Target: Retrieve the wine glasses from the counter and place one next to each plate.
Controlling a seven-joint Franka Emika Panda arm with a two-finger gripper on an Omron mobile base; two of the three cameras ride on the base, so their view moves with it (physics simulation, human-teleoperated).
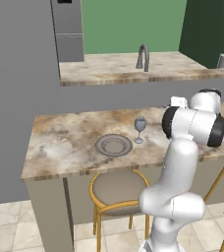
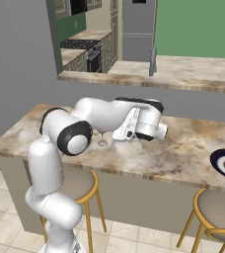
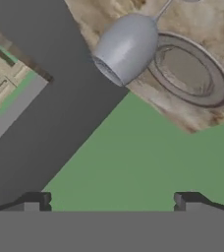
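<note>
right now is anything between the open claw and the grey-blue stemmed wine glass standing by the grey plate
Nothing visible is. In the hand view the translucent grey-blue stemmed wine glass lies straight ahead of the open claw with clear space between. The round grey broad-rimmed plate sits beyond the glass, not in the path.

A green wall [image 1: 133,24] is seen behind the rear worktop, where a curved grey faucet [image 1: 143,57] is mounted. A grey refrigerator [image 1: 68,29] is set at the left of it. The floor [image 1: 6,226] is laid with pale beige tiles. Round stools [image 1: 115,193] with yellow wooden frames and grey seats are placed under the stone-topped bar. A dark oven [image 2: 93,58] is built into distant cabinets.
</note>
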